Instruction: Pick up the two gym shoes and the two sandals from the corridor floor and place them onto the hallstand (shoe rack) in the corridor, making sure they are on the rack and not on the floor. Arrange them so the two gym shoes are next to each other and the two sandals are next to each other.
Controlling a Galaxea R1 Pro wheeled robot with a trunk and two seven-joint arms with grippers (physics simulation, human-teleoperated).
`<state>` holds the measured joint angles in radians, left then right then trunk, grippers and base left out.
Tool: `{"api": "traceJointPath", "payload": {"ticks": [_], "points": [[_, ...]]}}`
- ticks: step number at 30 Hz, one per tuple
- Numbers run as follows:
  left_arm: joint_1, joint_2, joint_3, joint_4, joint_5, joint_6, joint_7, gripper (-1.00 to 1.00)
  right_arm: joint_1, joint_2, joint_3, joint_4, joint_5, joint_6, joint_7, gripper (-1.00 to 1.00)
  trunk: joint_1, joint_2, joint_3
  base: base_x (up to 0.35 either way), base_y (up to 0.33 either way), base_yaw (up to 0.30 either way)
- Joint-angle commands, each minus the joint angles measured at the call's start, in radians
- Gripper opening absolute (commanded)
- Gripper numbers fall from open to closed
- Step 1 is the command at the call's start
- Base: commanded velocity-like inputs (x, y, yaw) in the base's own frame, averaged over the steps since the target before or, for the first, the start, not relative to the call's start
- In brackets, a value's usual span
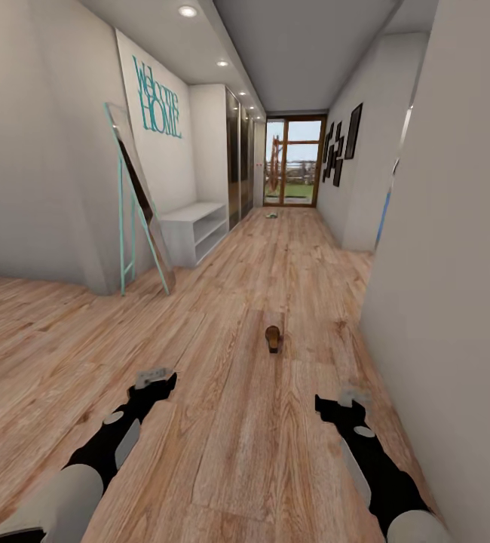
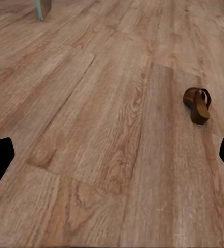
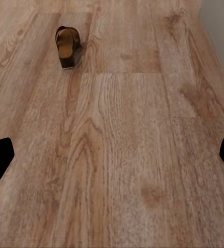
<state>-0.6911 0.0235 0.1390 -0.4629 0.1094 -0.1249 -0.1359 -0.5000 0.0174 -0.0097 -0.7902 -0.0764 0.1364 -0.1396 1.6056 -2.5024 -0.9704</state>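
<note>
One brown sandal (image 1: 273, 338) lies on the corridor floor (image 1: 230, 452), ahead of me and between my two arms. The same sandal (image 2: 197, 105) shows its dark strap and tan footbed in the left wrist view, and the sandal (image 3: 68, 46) also appears in the right wrist view. My left gripper (image 1: 154, 377) (image 2: 113, 160) hovers open and empty over bare planks, short of the sandal. My right gripper (image 1: 350, 398) (image 3: 113, 160) is likewise open and empty. The hallstand is in view on the left. A small pale shape (image 1: 271, 215) far down the corridor is too small to name.
A teal-framed mirror (image 1: 136, 219) leans on the left wall corner. Behind it stands a plain low white hallstand (image 1: 196, 226) with open shelves. A grey wall (image 1: 448, 302) runs close along my right. A glass door (image 1: 296, 162) ends the corridor.
</note>
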Motion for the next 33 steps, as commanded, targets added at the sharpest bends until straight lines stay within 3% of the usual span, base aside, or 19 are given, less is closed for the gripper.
{"api": "traceJointPath", "payload": {"ticks": [1,6,11,19,33], "points": [[-0.001,-0.001,0.004,0.001,0.01,-0.001,0.007,1.0,0.0,0.0,0.0,-0.042,-0.008,0.03,-0.002,1.0,0.0,0.0,-0.001,0.0,0.0,0.0],[-0.001,-0.002,0.004,0.002,0.01,-0.003,0.046,1.0,0.0,0.0,0.002,-0.231,-0.009,0.171,-0.002,1.0,0.0,0.0,-0.001,0.0,0.0,0.0],[0.0,-0.004,0.004,0.003,0.011,-0.053,0.178,1.0,0.0,0.001,0.002,-0.362,-0.008,0.349,-0.003,1.0,0.0,0.0,-0.001,0.0,0.0,0.0],[0.002,-0.007,-0.01,0.003,0.012,-0.086,0.199,1.0,0.0,0.001,0.001,-0.374,-0.007,0.366,-0.003,1.0,0.0,0.0,-0.001,0.032,-0.003,0.0],[0.002,-0.007,-0.026,0.003,0.012,-0.087,0.2,1.0,0.0,0.001,0.0,-0.374,-0.005,0.366,-0.005,1.0,0.0,0.0,-0.001,0.318,-0.112,0.0]]}}
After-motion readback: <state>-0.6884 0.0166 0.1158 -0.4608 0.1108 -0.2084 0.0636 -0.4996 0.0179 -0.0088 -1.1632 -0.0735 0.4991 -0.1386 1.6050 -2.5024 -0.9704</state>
